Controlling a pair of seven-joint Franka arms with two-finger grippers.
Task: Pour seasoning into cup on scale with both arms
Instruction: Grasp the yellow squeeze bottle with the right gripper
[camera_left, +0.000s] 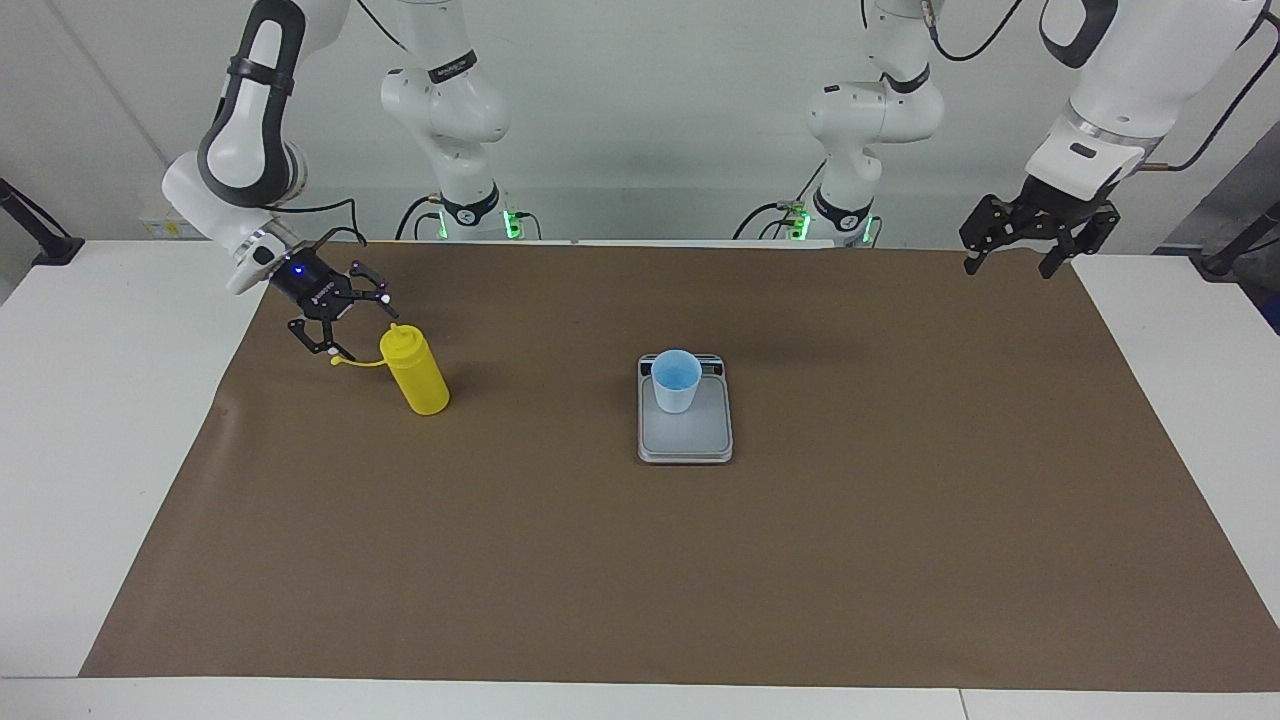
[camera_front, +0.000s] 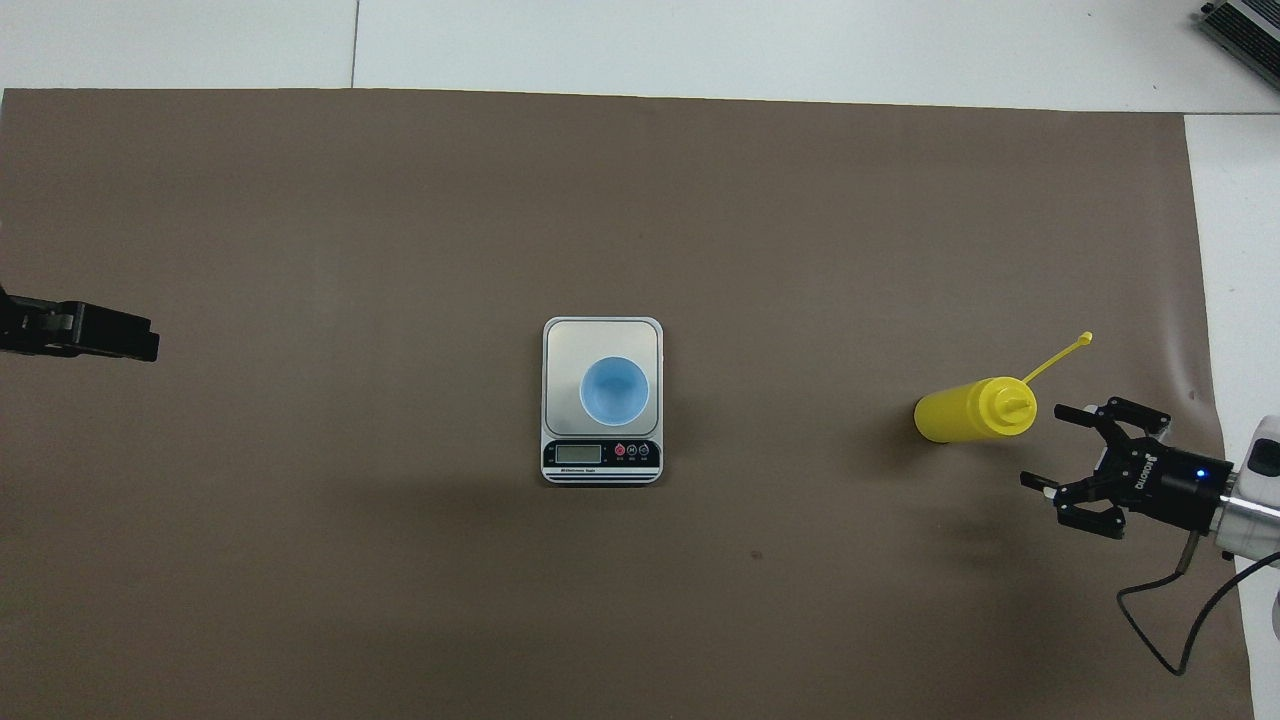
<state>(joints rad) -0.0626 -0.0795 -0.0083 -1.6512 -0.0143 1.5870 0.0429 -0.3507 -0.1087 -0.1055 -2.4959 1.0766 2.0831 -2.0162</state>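
Observation:
The seasoning, a yellow squeeze bottle (camera_left: 418, 380) (camera_front: 965, 415), stands upright on the mat toward the right arm's end of the table, its cap strap sticking out sideways. My right gripper (camera_left: 365, 333) (camera_front: 1045, 447) hangs open at the height of the bottle's nozzle, just beside it, with nothing between its fingers. The pale blue cup (camera_left: 676, 380) (camera_front: 614, 390) stands on the scale (camera_left: 690, 437) (camera_front: 600, 338) at the mat's middle, close to the display end. My left gripper (camera_left: 1008, 270) (camera_front: 140, 340) is open and empty, raised over the mat's edge at the left arm's end.
A brown mat (camera_left: 640, 570) covers most of the white table (camera_left: 110, 400). A grey device (camera_front: 1240, 25) sits at the table's corner farthest from the robots, at the right arm's end. A black cable (camera_front: 1170, 620) trails from the right wrist.

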